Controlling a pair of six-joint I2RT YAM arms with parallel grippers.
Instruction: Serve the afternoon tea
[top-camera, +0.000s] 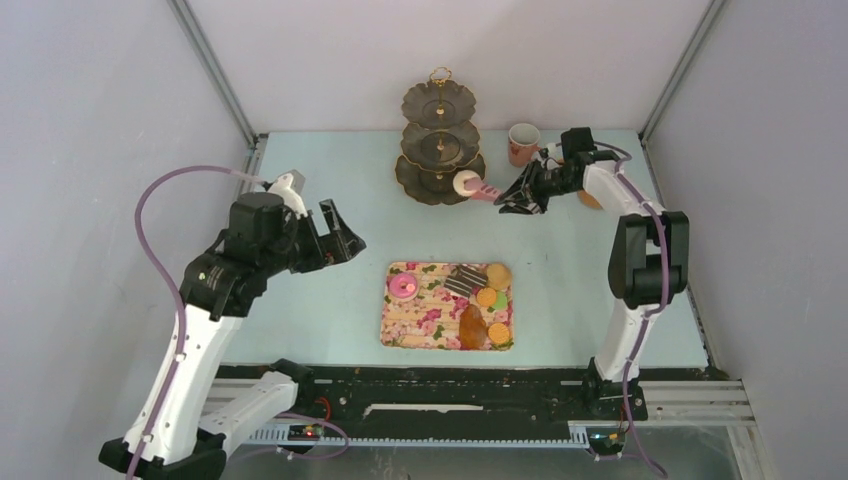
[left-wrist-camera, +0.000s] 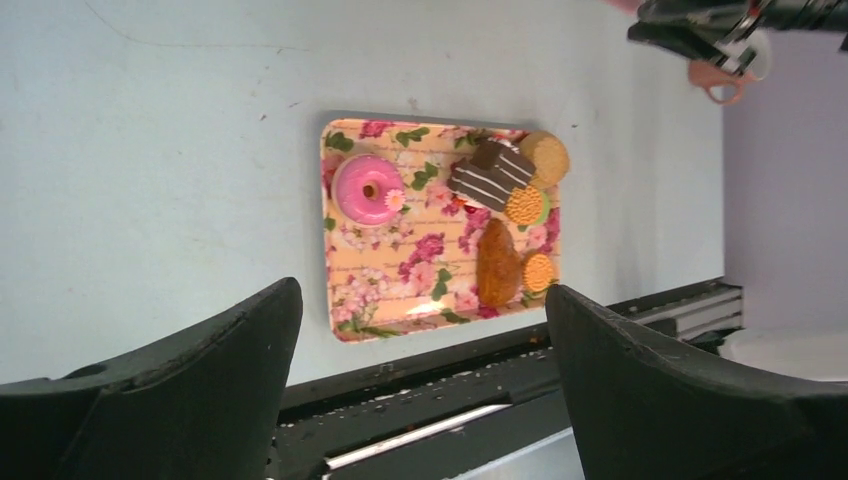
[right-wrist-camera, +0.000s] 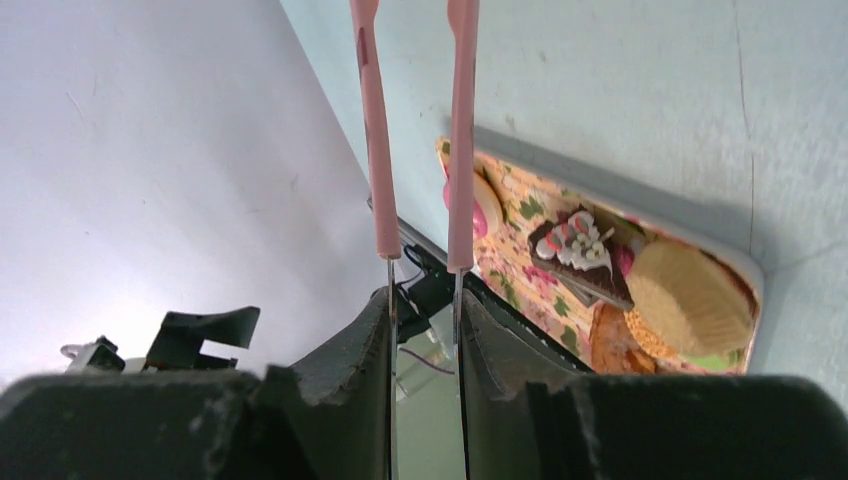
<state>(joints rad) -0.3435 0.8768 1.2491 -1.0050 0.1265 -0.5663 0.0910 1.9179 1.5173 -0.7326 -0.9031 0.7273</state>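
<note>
My right gripper is shut on the pink-handled tongs. The tongs hold a white donut at the front edge of the lowest tier of the dark three-tier stand. In the right wrist view the tong arms run up between my fingers and their tips are out of frame. A pink donut, a striped chocolate slice, orange macarons, a green macaron and a brown croissant lie on the floral tray. A pink mug stands right of the stand. My left gripper is open and empty, left of the tray.
A tan round piece lies at the tray's far right corner. A cork coaster shows partly behind my right arm. Grey walls close in the table on both sides and the back. The black rail runs along the near edge.
</note>
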